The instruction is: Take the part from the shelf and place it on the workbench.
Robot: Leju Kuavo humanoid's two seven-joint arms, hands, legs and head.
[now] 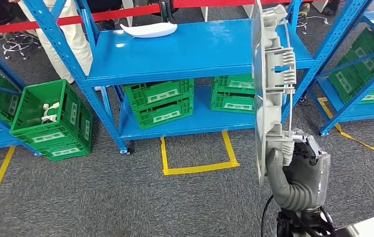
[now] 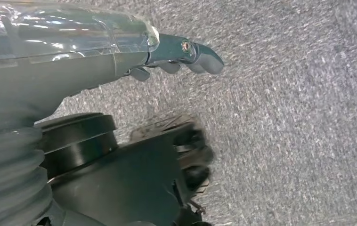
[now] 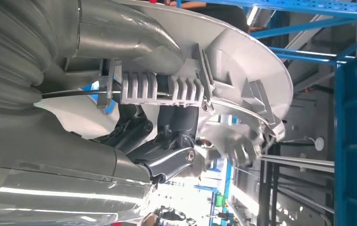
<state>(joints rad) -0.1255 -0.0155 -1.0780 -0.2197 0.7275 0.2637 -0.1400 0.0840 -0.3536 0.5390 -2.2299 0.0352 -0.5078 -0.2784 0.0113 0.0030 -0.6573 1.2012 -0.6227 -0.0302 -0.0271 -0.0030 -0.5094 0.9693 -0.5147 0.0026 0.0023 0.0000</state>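
From the head view I see the grey part (image 1: 270, 84) standing upright in my right hand (image 1: 301, 170), long axis vertical, its ribbed side facing right and its upper end up in front of the blue shelf (image 1: 195, 49). A white piece (image 1: 149, 30) lies on that shelf; a green crate (image 1: 44, 118) on the floor holds small white pieces (more crates sit below). In the left wrist view my left hand (image 2: 176, 54) hangs over grey carpet, fingers loosely extended, holding nothing. In the right wrist view the dark fingers (image 3: 167, 141) clamp the part's ribbed back (image 3: 167, 87).
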